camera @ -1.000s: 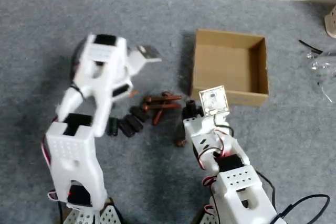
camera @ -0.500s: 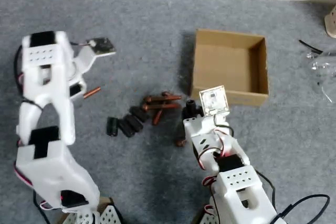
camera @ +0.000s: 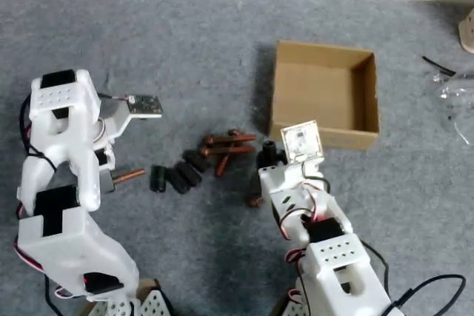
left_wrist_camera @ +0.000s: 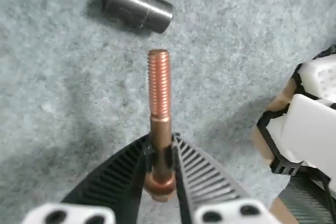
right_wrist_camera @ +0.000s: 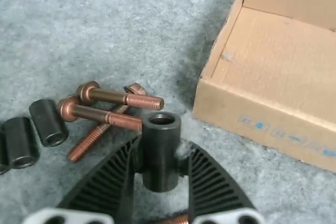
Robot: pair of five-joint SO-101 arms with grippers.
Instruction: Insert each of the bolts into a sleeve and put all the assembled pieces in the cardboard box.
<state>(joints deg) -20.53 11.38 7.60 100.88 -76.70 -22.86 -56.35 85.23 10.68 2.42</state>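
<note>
Left hand (camera: 111, 180) stood at the left of the high view, low over the table (camera: 185, 57). It was clenched on a bolt (camera: 130, 175). In the left wrist view the hand (left_wrist_camera: 161, 149) gripped the bolt (left_wrist_camera: 158, 87) on the plain shank just above the head. The threaded end projected clear of the fingers (left_wrist_camera: 202, 174) and pointed toward a loose sleeve (left_wrist_camera: 137, 13) lying on its side, near but not touching.

Right hand (camera: 268, 155) stood at centre frame, just beside the lower left corner of the box (camera: 326, 137). It was clenched on a sleeve (camera: 271, 153). In the right wrist view the hand (right_wrist_camera: 163, 153) held the sleeve (right_wrist_camera: 160, 142) between both fingers, bore opening visible at the free end.

Loose bolts (camera: 229, 143) lay in a small crossed pile left of the box, between the two arms. Three showed in the right wrist view (right_wrist_camera: 113, 97), two roughly parallel and one slanting beneath them.

Loose sleeves (camera: 178, 177) lay in a close row at the lower left of that pile, on their sides, between the pile and the held bolt.

The box sat upright at upper right of centre, open side up, on the table.
</note>
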